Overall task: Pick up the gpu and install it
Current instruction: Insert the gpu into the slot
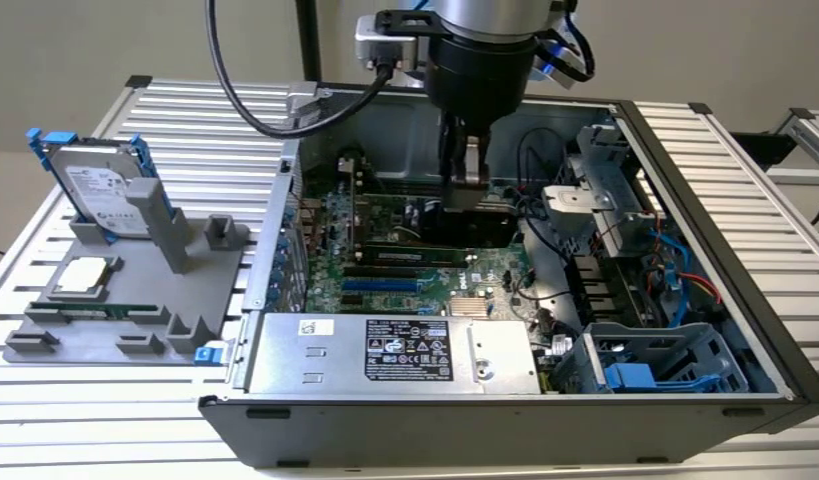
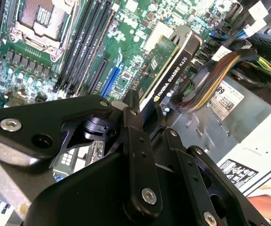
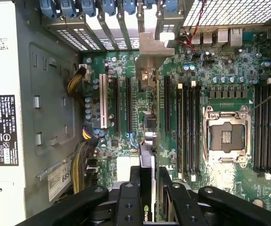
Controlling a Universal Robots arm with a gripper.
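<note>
Black-shrouded gpu (image 2: 170,70) stands edge-on over the motherboard (image 3: 229,75), apparently clamped in the pincer (image 3: 149,186).

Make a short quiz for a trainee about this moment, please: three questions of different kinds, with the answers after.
1. True or false: the gpu lies on the grey holder outside the computer case.
2. What does the gripper hold? A) the hard drive B) the gpu C) a cable
3. Fill in: in the first wrist view the card stands on edge over the ______, between the long slots.

Key:
1. False. It is inside the case, above the motherboard.
2. B. The hard drive stands in the grey holder.
3. Motherboard.
</note>
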